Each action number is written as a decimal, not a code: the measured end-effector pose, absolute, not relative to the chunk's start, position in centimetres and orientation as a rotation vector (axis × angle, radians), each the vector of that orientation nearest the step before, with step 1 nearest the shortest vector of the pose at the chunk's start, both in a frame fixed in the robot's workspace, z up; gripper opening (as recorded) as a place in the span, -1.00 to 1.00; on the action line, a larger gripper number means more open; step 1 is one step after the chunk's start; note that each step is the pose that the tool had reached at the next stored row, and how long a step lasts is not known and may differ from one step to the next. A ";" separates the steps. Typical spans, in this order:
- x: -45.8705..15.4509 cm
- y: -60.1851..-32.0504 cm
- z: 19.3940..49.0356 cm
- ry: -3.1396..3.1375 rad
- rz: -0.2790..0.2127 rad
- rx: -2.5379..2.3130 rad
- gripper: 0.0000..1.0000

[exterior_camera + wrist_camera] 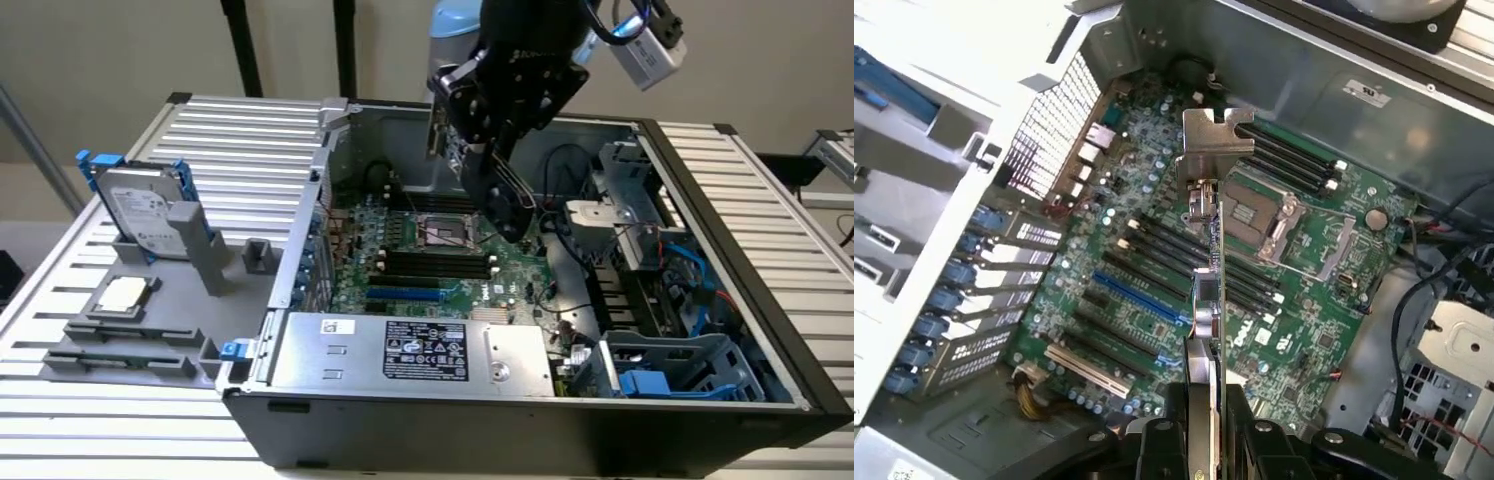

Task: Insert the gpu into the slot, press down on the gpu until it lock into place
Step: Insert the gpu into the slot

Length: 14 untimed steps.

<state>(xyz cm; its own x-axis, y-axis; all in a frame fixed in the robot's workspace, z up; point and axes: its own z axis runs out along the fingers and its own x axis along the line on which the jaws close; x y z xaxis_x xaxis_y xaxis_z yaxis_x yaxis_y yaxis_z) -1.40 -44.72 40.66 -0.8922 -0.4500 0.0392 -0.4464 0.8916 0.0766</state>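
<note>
Nearest in the exterior view stands the grey power-supply box (414, 350), set along the front wall of the open computer case (534, 435), which lies on a slatted desk (107, 440). Behind the box spreads the green motherboard (514, 275), with the CPU socket (447, 232) near its middle. The slot (407, 295), bright blue, lies between the socket and the power-supply box, on the near side of a row of black memory slots (427, 265); its top edge is uncovered and the board around it is low and open. The gripper (487, 140) hangs above the socket. The gpu (501, 195) reaches down from it, its lower end in the air just beside the socket and well apart from the slot. Black cables (574, 170) crowd the case on the side of the socket away from the slot's length.

From the wrist, the jaws of the gripper (1202, 445) sit narrow, clamped on the near end of the gpu (1209, 290). The card shows edge-on as a thin line crossing the memory slots (1164, 245) next to the socket (1269, 215), and its metal bracket (1214, 135) is at the far end, past the socket. The slot (1139, 300) runs at an angle to the card's edge, not in line with it. A white connector (1089, 370) lies parallel to the slot, on its side away from the socket.
</note>
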 end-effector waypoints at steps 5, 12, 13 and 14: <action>-1.4 -44.7 40.5 -2.964 -0.096 0.848 -0.47; -1.4 -44.7 40.3 -2.903 -0.090 1.034 -0.47; -1.4 -44.7 40.3 -2.894 -0.089 1.059 -0.47; -1.4 -44.7 40.2 -2.883 -0.087 1.087 -0.47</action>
<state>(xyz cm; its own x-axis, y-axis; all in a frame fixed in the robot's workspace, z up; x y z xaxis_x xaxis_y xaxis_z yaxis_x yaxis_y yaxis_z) -1.40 -44.72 40.24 -0.7499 -0.6606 0.0355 -0.6572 0.7501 0.0739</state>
